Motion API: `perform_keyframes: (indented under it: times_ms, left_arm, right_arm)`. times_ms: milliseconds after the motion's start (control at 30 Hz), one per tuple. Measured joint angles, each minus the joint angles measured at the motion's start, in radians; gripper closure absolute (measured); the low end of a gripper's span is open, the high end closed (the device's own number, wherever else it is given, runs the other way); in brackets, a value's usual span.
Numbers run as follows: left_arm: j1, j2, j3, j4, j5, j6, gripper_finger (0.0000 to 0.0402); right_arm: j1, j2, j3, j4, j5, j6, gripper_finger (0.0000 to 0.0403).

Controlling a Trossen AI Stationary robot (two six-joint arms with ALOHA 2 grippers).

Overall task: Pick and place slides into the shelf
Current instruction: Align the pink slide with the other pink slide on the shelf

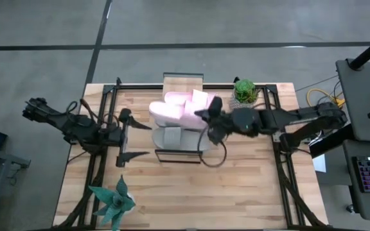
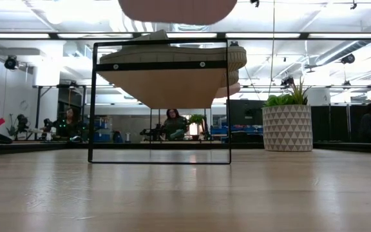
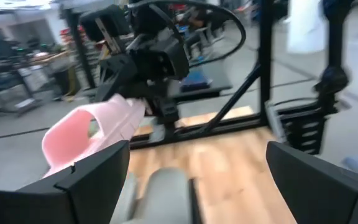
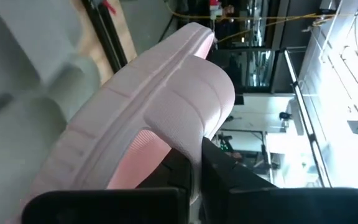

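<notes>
The shelf (image 1: 178, 156) is a black-framed rack in the table's middle; in the low view its frame (image 2: 160, 161) stands on the tabletop. Grey slides (image 1: 171, 136) lie on it, their soles (image 2: 172, 84) seen from below. My right gripper (image 1: 204, 117) is shut on a pale pink slide (image 1: 171, 109) above the shelf, which also shows in the low view (image 2: 176, 8). A second pink slide (image 1: 198, 97) lies just beyond it; what it rests on is hidden. My left gripper (image 1: 133, 138) hangs open at the shelf's left end, touching nothing. My right gripper holds the pink slide by its wide strap (image 4: 191, 112), pinched between the two fingers (image 4: 182, 168); one finger seems to sit under the strap and one outside. It comes from the table's right, roughly level. The slide is lifted clear above the grey slides, sticking out leftward (image 3: 92, 134).
A potted green plant (image 1: 245, 91) stands near the far right corner, also in the low view (image 2: 287, 125). A teal star-shaped plant (image 1: 113, 202) sits at the near left. Bare wood lies between the shelf and the near edge. People sit in the room beyond (image 2: 172, 122).
</notes>
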Motion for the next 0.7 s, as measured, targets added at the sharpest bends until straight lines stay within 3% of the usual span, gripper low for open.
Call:
perform_keyframes:
  times_ms: [100,333,533,700]
  left_arm:
    - [0.0,-0.026,0.0,-0.043,-0.054,0.026,0.004]
    - [0.0,-0.08,0.0,-0.102,-0.159,0.092,0.004]
    - [0.0,-0.114,-0.001,-0.151,-0.247,0.089,0.004]
    - [0.0,-0.107,-0.003,-0.169,-0.331,0.087,0.004]
  right_arm:
    - [-0.081,0.0,0.012,0.004,-0.06,-0.051,0.0394]
    - [-0.277,0.0,0.024,0.003,-0.316,-0.152,0.0394]
    - [-0.423,0.0,0.024,0.002,-0.405,-0.256,0.0394]
    - [-0.558,0.003,0.024,0.0,-0.563,-0.337,0.0394]
